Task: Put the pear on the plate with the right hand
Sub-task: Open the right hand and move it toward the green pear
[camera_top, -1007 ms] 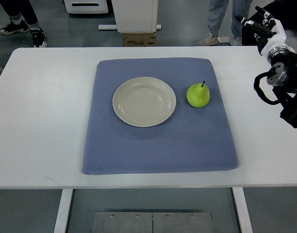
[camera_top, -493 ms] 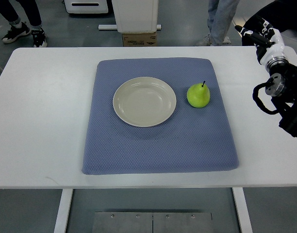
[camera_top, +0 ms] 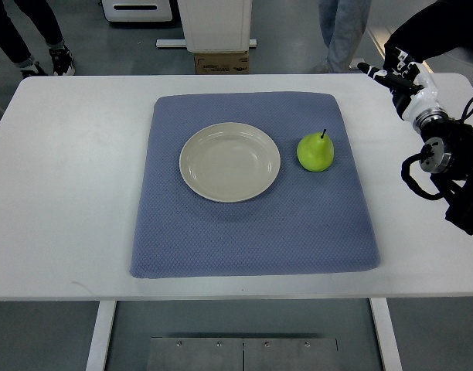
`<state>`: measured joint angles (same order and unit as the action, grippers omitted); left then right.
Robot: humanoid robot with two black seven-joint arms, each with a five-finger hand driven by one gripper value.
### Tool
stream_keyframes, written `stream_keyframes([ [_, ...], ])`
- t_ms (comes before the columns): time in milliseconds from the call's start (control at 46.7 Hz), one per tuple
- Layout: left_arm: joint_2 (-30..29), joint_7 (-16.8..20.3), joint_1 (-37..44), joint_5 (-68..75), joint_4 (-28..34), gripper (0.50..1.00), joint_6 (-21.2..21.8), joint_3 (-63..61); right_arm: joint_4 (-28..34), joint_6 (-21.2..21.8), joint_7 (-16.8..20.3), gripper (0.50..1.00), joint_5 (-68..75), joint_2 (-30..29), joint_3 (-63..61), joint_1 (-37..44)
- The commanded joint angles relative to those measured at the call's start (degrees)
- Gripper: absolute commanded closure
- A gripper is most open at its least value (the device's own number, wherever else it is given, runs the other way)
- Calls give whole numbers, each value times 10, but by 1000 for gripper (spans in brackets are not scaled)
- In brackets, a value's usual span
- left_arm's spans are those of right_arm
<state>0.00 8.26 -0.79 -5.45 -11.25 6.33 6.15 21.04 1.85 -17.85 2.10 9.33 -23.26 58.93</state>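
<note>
A green pear (camera_top: 315, 151) with a dark stem stands upright on the blue mat (camera_top: 252, 232), just right of an empty cream plate (camera_top: 229, 161). My right hand (camera_top: 393, 73) hovers over the table's far right corner, well to the right of the pear and beyond it. Its dark fingers are stretched out and hold nothing. Behind it the black and white forearm (camera_top: 445, 147) comes in from the right edge. No left arm shows.
The mat lies in the middle of a white table (camera_top: 66, 193). Beyond the far edge stand a white machine base (camera_top: 215, 23) with a cardboard box, and the legs of people at the upper left and upper middle.
My right hand has moved left and slightly toward the pear over the last second. The people behind the table have shifted. Pear and plate have not moved.
</note>
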Motion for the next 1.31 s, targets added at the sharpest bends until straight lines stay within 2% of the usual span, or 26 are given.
stream_keyframes([
  [0, 0, 0, 0, 0, 0, 500, 0, 0, 18, 7, 1, 500, 1, 15, 2, -7],
  [150, 0, 0, 0, 0, 0, 500, 0, 0, 93, 8, -6, 500, 1, 47, 1, -43],
  [257, 0, 0, 0, 0, 0, 500, 0, 0, 145, 8, -34, 500, 1, 74, 1, -67],
  [343, 0, 0, 0, 0, 0, 500, 0, 0, 165, 8, -60, 500, 1, 87, 1, -77],
  [514, 0, 0, 0, 0, 0, 500, 0, 0, 194, 8, -84, 500, -5, 110, 7, -96],
  [707, 0, 0, 0, 0, 0, 500, 0, 0, 288, -8, -136, 500, -89, 169, 7, -133],
  [857, 0, 0, 0, 0, 0, 500, 0, 0, 350, -18, -148, 500, -140, 206, 9, -152],
  [1092, 0, 0, 0, 0, 0, 500, 0, 0, 369, -22, -148, 500, -220, 219, 49, -159],
  [1285, 0, 0, 0, 0, 0, 500, 0, 0, 369, -75, -148, 500, -263, 214, 95, -151],
])
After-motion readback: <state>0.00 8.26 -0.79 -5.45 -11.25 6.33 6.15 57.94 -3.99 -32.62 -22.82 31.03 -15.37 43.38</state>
